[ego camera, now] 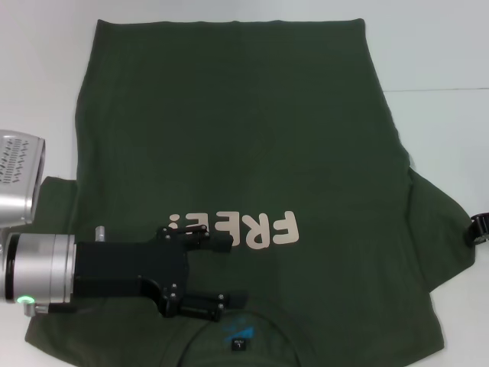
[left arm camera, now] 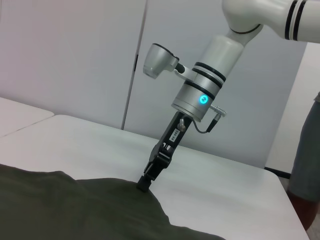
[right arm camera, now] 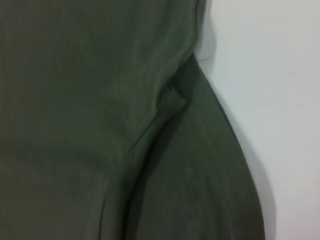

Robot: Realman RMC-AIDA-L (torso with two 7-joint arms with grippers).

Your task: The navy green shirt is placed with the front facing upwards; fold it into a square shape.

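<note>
Robot lab: white table (left arm camera: pixel 240 185), plain white wall panels (left arm camera: pixel 70 55) (bare room).

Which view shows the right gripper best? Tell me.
Left wrist view: the right gripper shows whole, its tip down on the navy green shirt sleeve edge. Head view catches only a sliver; right wrist view shows none.

White table (left arm camera: pixel 235 185) before pale wall panels (left arm camera: pixel 70 55), evenly lit

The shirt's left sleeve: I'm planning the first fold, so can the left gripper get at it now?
Probably yes: the left gripper hangs open over the shirt, and nothing but its own arm covers the left sleeve.
</note>
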